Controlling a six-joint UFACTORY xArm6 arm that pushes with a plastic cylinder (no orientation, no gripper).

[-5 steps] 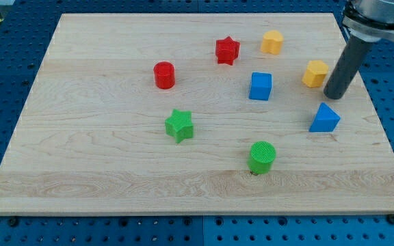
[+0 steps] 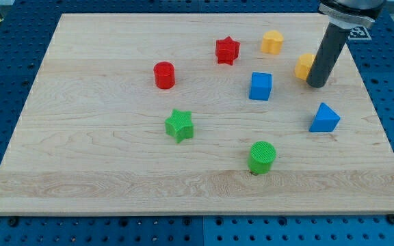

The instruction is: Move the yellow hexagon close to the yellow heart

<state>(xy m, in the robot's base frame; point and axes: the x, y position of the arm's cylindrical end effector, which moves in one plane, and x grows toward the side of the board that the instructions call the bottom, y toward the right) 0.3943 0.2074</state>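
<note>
The yellow hexagon (image 2: 304, 66) lies near the view's top right on the wooden board (image 2: 101, 157). My tip (image 2: 316, 84) stands against its right side, and the dark rod hides its right edge. The yellow heart (image 2: 272, 42) lies up and to the left of the hexagon, with a small gap between them.
A blue cube (image 2: 260, 86) sits just left of and below the hexagon. A red star (image 2: 228, 50) is left of the heart. A blue triangular block (image 2: 325, 118) lies below my tip. A red cylinder (image 2: 164, 75), green star (image 2: 179, 125) and green cylinder (image 2: 262, 157) lie further left and lower.
My tip has moved left and up, going from the hexagon's lower right to touching its right side. The yellow hexagon has shifted a little up and left, toward the heart.
</note>
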